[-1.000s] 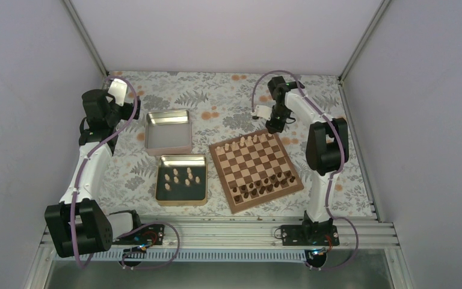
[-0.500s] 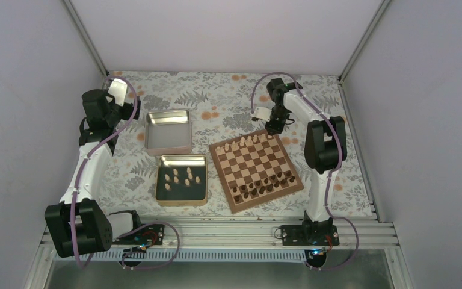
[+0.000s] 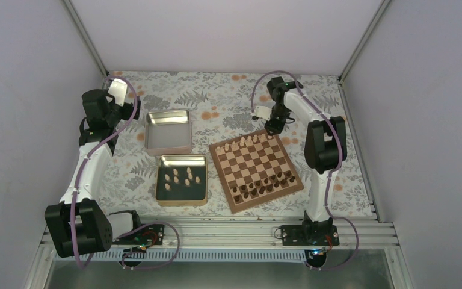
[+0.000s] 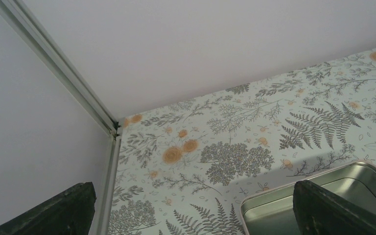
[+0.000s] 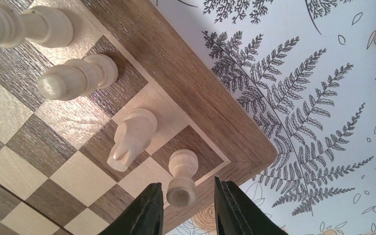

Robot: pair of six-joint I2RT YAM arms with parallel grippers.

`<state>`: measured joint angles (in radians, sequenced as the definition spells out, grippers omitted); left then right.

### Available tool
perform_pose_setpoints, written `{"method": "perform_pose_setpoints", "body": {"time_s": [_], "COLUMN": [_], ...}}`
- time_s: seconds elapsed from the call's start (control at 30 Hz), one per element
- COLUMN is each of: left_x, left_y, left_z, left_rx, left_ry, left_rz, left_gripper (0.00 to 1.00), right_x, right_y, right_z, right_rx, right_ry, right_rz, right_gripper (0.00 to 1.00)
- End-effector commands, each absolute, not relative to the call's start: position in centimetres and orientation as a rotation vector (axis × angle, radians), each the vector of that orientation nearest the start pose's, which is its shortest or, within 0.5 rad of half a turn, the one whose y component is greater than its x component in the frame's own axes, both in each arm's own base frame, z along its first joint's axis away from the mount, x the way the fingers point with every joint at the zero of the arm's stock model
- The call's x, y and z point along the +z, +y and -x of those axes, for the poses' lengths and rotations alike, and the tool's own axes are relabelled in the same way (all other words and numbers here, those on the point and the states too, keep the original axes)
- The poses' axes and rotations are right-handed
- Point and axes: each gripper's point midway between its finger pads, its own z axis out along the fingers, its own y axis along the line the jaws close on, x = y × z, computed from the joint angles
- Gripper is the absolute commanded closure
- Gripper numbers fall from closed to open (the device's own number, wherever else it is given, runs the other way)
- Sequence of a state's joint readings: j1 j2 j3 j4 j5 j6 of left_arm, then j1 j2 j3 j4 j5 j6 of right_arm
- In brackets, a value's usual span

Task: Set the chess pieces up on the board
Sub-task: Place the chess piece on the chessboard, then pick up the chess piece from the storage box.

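The board (image 3: 222,179) lies right of centre, slightly turned. Several pale chess pieces (image 3: 248,141) stand along its far row, and several more lie in a dark-lined tin (image 3: 181,202) to its left. My right gripper (image 3: 272,127) is at the board's far right corner. In the right wrist view it (image 5: 187,188) is open, with one finger on each side of a pale rook (image 5: 182,176) that stands on the corner square, and a small gap on both sides. A pale knight (image 5: 131,137) stands beside the rook. My left gripper (image 3: 126,108) is open and empty at the far left.
Dark brown chessmen (image 3: 263,184) fill the board's near rows. An empty metal tin (image 3: 168,133) sits behind the tin of pieces, and its corner shows in the left wrist view (image 4: 352,178). Enclosure walls stand close on the left, right and far sides.
My right gripper has shifted slightly at the board's far right corner. The left arm has not moved.
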<state>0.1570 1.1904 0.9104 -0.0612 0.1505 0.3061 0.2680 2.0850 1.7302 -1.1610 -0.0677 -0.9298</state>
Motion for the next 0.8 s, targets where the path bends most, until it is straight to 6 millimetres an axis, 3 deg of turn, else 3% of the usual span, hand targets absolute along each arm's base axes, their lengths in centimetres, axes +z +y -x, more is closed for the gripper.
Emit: {"method": "perform_pose_setpoints", "body": {"time_s": [0.0,0.13,0.23,0.33,0.43,0.57,0.67,0.77], "left_x": [27.1,27.2,27.1,27.2,27.3,27.3,27.3,27.1], "left_y": [3.7,3.8,3.7,3.8,3.9,3.9,4.0,4.0], "left_z": [-40.3,-40.3,-40.3,-40.3,-40.3,-40.3,-40.3,-40.4], "left_rx": [0.164,0.165,0.164,0.165,0.171,0.173,0.176,0.178], "left_ry": [1.878,1.876,1.877,1.876,1.876,1.876,1.879,1.882], "left_rz": [-0.254,-0.251,-0.253,-0.249,-0.245,-0.244,-0.243,-0.242], "left_gripper": [0.00,0.00,0.00,0.00,0.00,0.00,0.00,0.00], "right_x": [8.9,12.3,15.8,18.5,19.6,19.2,17.4,14.5], "right_y": [12.6,13.3,15.9,21.1,27.5,34.8,38.2,40.1], "right_z": [-40.0,-40.2,-39.8,-37.8,-33.6,-28.5,-25.8,-22.9], "right_rx": [0.060,0.024,-0.015,-0.018,0.043,0.125,0.159,0.171], "right_ry": [2.502,2.452,2.349,2.199,1.991,1.786,1.743,1.720], "right_rz": [1.707,1.687,1.717,1.811,1.981,2.133,2.224,2.336], "right_gripper": [0.70,0.71,0.70,0.70,0.70,0.70,0.71,0.72]}}
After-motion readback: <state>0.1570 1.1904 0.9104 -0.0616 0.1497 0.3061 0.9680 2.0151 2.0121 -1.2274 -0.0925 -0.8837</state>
